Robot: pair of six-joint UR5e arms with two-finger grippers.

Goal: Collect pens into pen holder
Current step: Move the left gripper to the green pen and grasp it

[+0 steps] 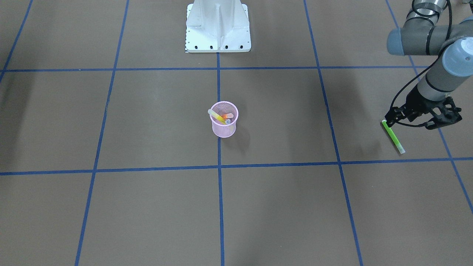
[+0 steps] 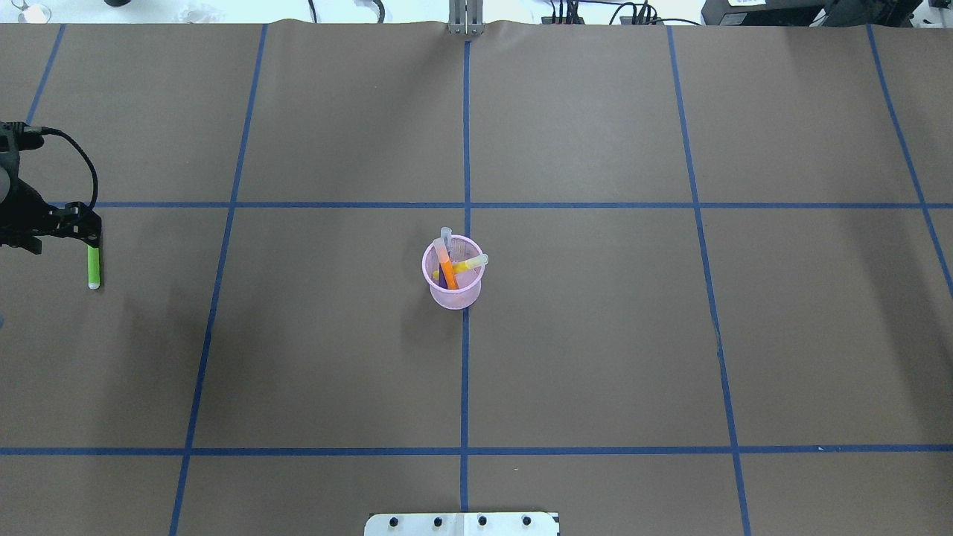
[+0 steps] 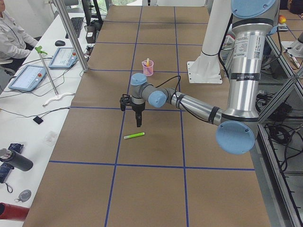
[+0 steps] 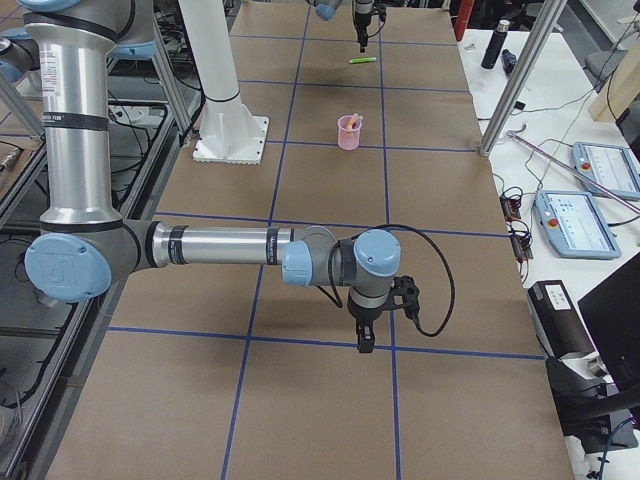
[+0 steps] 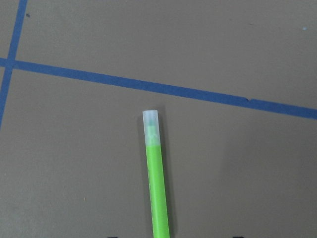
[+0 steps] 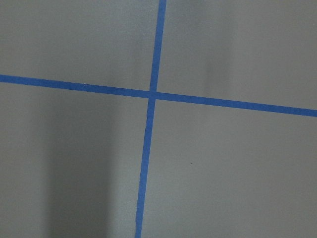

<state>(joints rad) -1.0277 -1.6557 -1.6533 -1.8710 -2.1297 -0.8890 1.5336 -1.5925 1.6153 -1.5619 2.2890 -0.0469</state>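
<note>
Green pen [image 1: 393, 137] | flat on counter [image 1: 295, 207], well apart from pen holder [image 1: 224, 125], robot's left side | likely light, stiff, smooth, may roll; take mid-barrel | left hand [image 1: 391, 119] spread, empty, over its end | right hand [image 4: 363, 343]: open, empty, far from it

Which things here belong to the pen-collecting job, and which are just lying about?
Job: green pen, pen holder, orange pen, yellow pen, left gripper.
Lying about: white robot base, tablets, dark bottle, blue tape lines.
</note>
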